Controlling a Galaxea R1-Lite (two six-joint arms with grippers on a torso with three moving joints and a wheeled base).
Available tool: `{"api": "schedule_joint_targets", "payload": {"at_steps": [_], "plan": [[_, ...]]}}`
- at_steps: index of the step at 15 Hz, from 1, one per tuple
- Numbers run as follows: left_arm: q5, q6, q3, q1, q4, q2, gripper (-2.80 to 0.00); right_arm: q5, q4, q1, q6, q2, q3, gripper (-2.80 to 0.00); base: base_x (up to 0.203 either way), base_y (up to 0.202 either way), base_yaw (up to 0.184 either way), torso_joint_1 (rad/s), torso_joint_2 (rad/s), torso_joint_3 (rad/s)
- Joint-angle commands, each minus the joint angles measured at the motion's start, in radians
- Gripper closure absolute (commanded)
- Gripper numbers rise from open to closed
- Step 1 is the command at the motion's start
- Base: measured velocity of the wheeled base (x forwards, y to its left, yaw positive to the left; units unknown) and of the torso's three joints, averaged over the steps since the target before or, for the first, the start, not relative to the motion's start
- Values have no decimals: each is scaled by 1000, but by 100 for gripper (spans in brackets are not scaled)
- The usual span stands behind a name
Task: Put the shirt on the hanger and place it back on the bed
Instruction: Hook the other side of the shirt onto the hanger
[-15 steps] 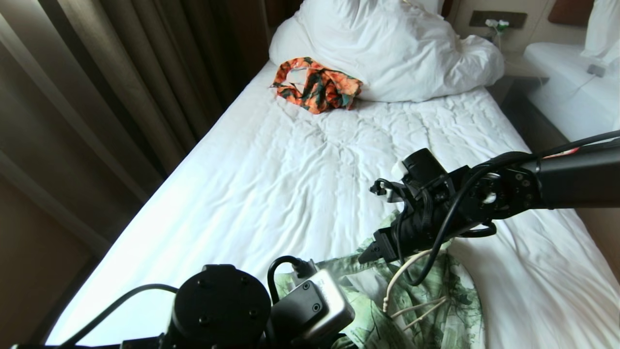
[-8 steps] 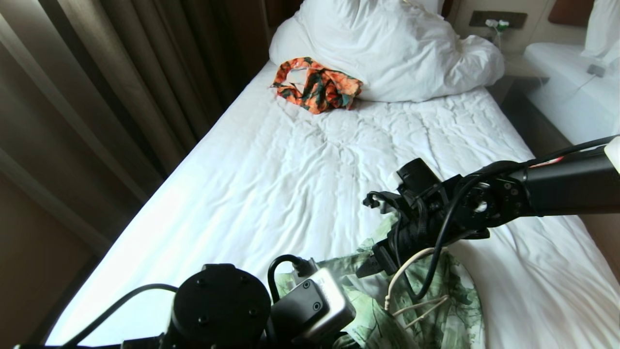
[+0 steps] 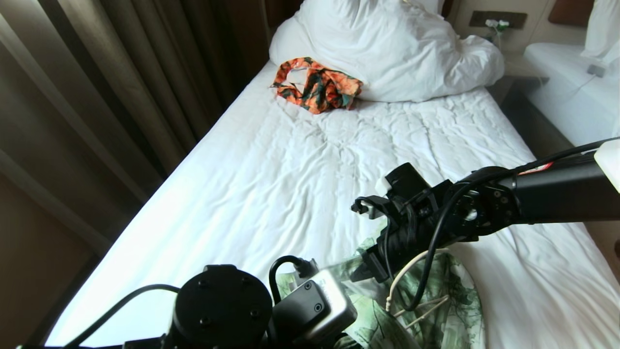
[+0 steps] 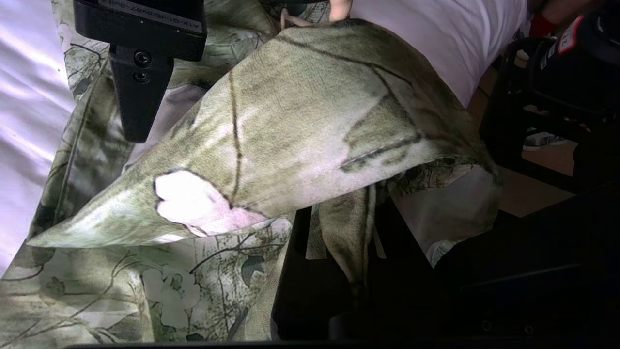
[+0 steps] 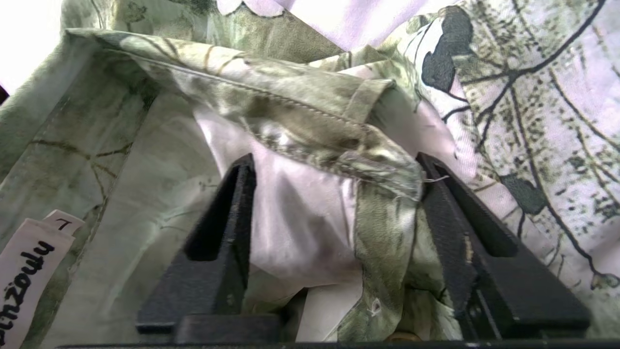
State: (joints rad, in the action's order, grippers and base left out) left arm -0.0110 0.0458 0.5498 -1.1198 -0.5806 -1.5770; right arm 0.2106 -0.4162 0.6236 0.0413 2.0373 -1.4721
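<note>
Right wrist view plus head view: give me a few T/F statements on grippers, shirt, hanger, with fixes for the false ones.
1. The right gripper has its jaws spread with a fold of the shirt between them. True.
2. The left gripper is wide open above bare sheet. False: it is shut on the shirt, with cloth draped over it.
3. The hanger lies on the shirt at the near end of the bed. True.
4. The orange floral garment lies under the right gripper. False: it lies far up the bed against the pillow.
5. The neck label shows in the right wrist view. True.
</note>
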Motion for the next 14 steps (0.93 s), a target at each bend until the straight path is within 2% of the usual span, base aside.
{"api": "schedule_joint_targets", "payload": {"at_steps": [1,10,14], "plan": [[0,1,1,0,-4,3,0,0,-1,5,0,17,-2,0,0,0,0,0,0,0],[0,0,-3,0,-4,8,0,-4,15,12,11,1,2,0,0,0,0,0,0,0],[2,1,-6,7,-3,64,0,-4,15,-64,44,-49,21,0,0,0,0,0,0,0]]}}
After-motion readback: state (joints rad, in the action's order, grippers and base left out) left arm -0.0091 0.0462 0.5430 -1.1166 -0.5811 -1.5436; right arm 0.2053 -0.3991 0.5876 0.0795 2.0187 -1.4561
